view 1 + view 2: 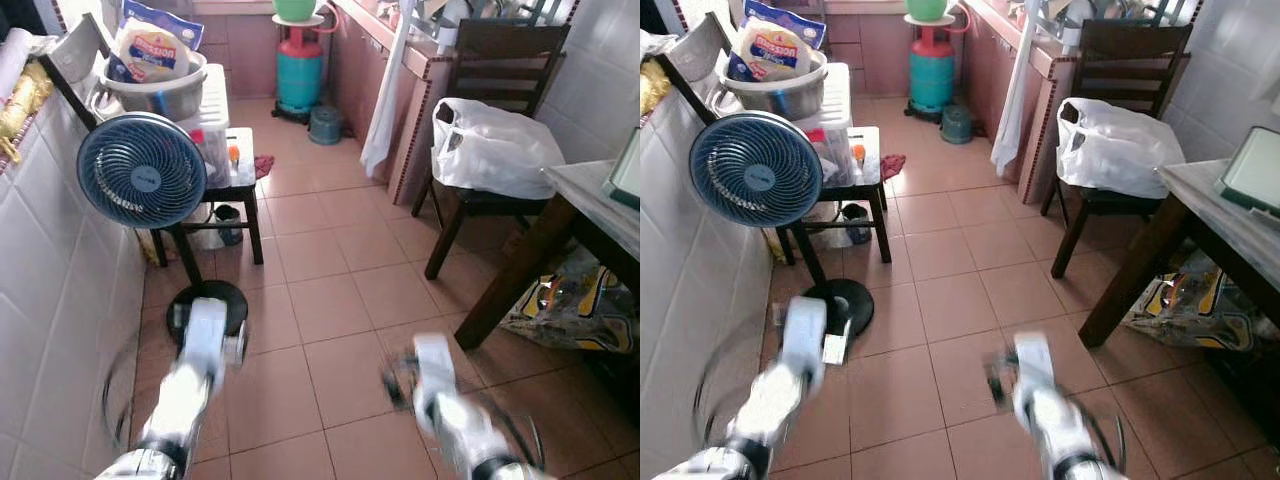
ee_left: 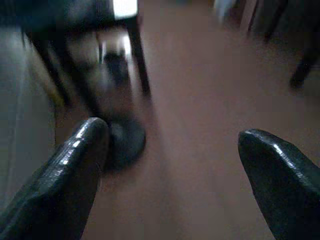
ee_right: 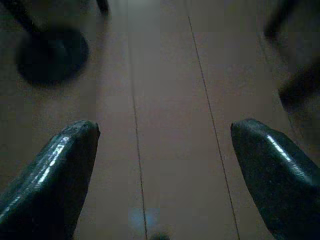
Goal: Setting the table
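Setting has not started: both the left gripper [image 2: 167, 165] and the right gripper [image 3: 165, 165] have jaws apart and empty, the counter [image 1: 600, 205] well apart.

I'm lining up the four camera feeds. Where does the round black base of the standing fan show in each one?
Left eye: round black fan base, lower left on the floor tiles.
Right eye: lower left.
Left wrist: blurred, beside one finger.
Right wrist: dark disc in a corner.
Shared landmark: the fan base itself.
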### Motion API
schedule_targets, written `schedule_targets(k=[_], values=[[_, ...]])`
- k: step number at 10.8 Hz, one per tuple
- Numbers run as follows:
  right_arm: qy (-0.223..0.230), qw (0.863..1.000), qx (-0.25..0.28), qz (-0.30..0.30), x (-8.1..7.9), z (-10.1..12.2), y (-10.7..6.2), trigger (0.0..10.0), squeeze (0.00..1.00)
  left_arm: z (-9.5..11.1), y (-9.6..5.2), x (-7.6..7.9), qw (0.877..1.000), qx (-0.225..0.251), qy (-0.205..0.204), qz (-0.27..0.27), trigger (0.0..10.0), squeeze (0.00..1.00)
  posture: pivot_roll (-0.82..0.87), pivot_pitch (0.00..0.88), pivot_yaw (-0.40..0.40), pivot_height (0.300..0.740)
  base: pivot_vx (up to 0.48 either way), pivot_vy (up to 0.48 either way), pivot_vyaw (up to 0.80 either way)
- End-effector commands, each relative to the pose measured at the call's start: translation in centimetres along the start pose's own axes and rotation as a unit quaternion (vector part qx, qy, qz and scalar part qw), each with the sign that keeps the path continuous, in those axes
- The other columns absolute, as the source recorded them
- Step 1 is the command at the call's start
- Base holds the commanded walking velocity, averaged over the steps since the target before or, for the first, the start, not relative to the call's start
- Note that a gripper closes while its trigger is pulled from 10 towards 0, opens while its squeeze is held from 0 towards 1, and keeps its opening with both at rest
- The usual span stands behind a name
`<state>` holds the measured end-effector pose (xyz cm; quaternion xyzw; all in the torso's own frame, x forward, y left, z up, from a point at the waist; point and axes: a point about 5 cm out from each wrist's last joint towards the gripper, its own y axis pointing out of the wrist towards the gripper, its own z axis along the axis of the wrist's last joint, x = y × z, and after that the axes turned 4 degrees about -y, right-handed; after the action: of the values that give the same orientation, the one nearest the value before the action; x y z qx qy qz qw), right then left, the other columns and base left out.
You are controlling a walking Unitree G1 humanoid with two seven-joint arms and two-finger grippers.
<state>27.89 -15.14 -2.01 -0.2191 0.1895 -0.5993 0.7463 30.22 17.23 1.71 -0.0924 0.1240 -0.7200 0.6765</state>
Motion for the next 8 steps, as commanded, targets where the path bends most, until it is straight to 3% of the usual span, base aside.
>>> schedule_targets(k=[1, 3, 5, 6, 8], values=[[-0.016, 0.998, 0.051, 0.012, -0.4, 2.6, 0.5, 10.0, 0.00, 1.2, 0.0, 1.0, 0.999, 0.047, -0.003, -0.016, 10.0, 0.00, 0.14, 0.000, -0.034, 0.740, 0.000, 0.000, 0.00], [-0.031, 0.992, 0.120, 0.028, -1.3, 6.1, 0.9, 10.0, 0.00, 3.8, -1.8, 2.8, 0.985, 0.163, 0.031, -0.036, 10.0, 0.00, 0.16, 0.000, -0.041, 0.740, 0.000, 0.000, 0.00], [-0.036, 0.984, 0.171, 0.034, -1.2, 8.3, 0.6, 10.0, 0.00, 4.9, -3.5, 2.0, 0.980, 0.198, 0.031, -0.015, 10.0, 0.00, 0.17, 0.000, -0.050, 0.740, 0.000, 0.000, 0.00], [-0.058, 0.976, 0.206, 0.033, -1.0, 9.6, 0.0, 10.0, 0.00, 5.7, -5.3, 1.0, 0.976, 0.214, 0.048, -0.002, 10.0, 0.00, 0.18, 0.000, -0.055, 0.740, 0.000, 0.000, 0.00], [-0.088, 0.967, 0.232, 0.051, -0.5, 10.5, -1.3, 10.0, 0.00, 5.6, -8.5, -0.3, 0.977, 0.201, 0.072, 0.018, 10.0, 0.00, 0.20, 0.000, -0.074, 0.740, 0.000, 0.000, 0.00]])
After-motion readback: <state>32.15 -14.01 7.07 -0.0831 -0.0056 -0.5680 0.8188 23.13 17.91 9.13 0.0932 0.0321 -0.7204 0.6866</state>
